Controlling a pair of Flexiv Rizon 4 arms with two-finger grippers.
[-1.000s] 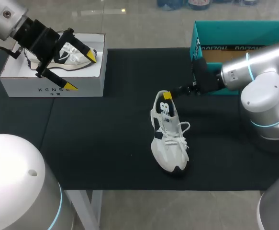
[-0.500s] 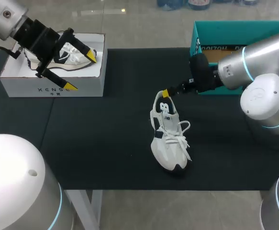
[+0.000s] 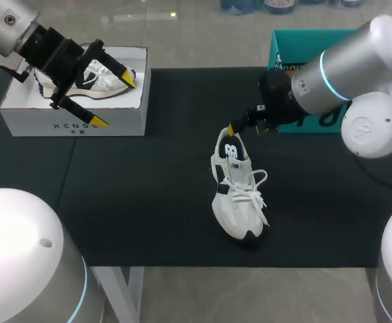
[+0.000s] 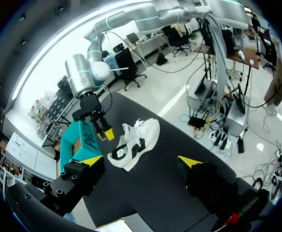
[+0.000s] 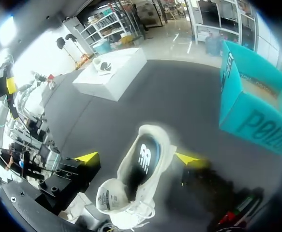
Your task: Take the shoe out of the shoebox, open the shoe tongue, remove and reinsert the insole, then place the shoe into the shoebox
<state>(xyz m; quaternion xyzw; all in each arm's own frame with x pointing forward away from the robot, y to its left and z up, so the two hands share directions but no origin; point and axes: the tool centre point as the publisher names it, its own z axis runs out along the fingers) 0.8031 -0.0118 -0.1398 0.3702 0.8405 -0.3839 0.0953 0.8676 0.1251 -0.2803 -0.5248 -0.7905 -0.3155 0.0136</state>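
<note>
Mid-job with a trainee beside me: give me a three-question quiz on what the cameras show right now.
1. True or false: the white shoe on the black mat is inside the teal shoebox.
2. Which has the shoe between its open fingers? A) left end effector B) right end effector C) neither
3. Fill in: the left end effector hangs over the ___ box.
Key: 1 false; 2 B; 3 white, the white shoebox.
</note>
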